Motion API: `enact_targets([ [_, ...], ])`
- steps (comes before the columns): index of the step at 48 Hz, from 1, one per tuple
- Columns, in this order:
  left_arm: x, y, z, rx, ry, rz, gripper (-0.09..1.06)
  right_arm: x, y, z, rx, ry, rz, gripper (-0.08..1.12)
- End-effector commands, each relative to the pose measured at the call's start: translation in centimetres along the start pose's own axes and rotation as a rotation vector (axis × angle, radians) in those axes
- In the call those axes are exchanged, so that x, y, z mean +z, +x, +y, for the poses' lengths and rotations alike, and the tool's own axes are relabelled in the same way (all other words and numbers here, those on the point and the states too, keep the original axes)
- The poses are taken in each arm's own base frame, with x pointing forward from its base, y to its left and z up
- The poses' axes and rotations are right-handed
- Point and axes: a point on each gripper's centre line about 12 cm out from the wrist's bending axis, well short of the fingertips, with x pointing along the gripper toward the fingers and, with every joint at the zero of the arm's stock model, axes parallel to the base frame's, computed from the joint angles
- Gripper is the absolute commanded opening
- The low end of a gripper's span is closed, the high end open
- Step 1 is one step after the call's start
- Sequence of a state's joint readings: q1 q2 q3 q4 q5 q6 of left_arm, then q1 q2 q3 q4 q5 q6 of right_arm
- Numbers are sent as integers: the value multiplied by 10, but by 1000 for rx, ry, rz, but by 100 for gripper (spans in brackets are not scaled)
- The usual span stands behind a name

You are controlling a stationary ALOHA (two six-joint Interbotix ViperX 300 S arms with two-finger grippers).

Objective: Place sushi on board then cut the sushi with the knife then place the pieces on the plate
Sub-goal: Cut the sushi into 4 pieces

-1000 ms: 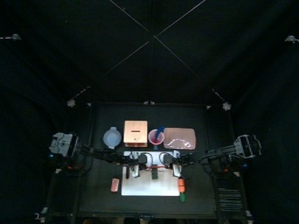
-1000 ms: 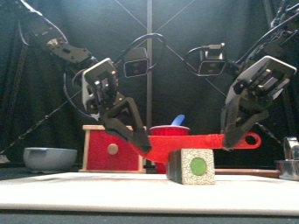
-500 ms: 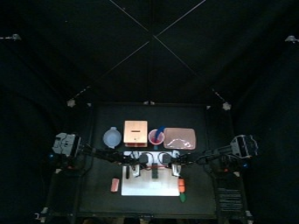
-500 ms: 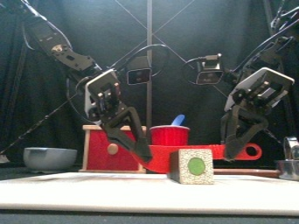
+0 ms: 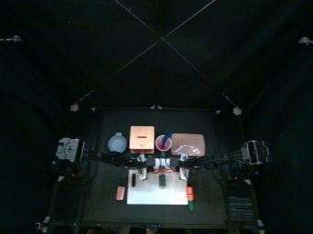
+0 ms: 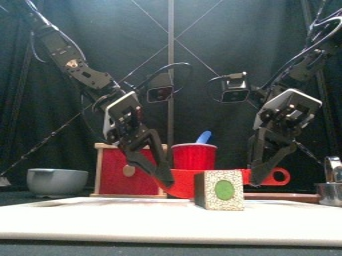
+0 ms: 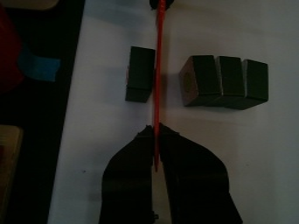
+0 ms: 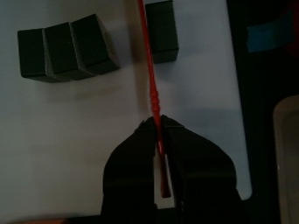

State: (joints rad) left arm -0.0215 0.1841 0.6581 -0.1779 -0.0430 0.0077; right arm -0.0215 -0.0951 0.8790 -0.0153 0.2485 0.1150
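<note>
Already one dark green block (image 7: pixel 140 73) lies cut from the toy sushi roll (image 7: pixel 222 81) on the white cutting board (image 7: pixel 268 157). My left gripper (image 7: pixel 156 133) and right gripper (image 8: pixel 156 127) pinch the red toy knife (image 7: pixel 156 114) in their jaws. More cuts and plating remain, I reckon.

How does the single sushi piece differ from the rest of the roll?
The piece is one block; the roll is three joined blocks, wider. The piece lies close beside the knife; the roll lies apart on its other side. Both are dark and lie on the board.
</note>
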Motion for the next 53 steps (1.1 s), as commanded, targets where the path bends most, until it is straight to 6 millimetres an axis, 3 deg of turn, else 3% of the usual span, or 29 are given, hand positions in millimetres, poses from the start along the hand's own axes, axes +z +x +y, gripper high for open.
enact_targets([
  [1,11,-10,-1,-5,-4,-29,40,6,-11,-1,-3,6,-3,29],
  [11,38,-40,-11,-32,18,-109,40,26,-37,3,4,0,-40,29],
  [17,41,-51,-29,-69,57,-133,40,33,-50,16,33,-19,-78,29],
  [32,25,-37,-61,-126,70,-79,40,19,-49,39,98,-11,-49,29],
  [53,15,-25,-61,-120,36,-41,40,12,-44,37,94,-6,-23,29],
])
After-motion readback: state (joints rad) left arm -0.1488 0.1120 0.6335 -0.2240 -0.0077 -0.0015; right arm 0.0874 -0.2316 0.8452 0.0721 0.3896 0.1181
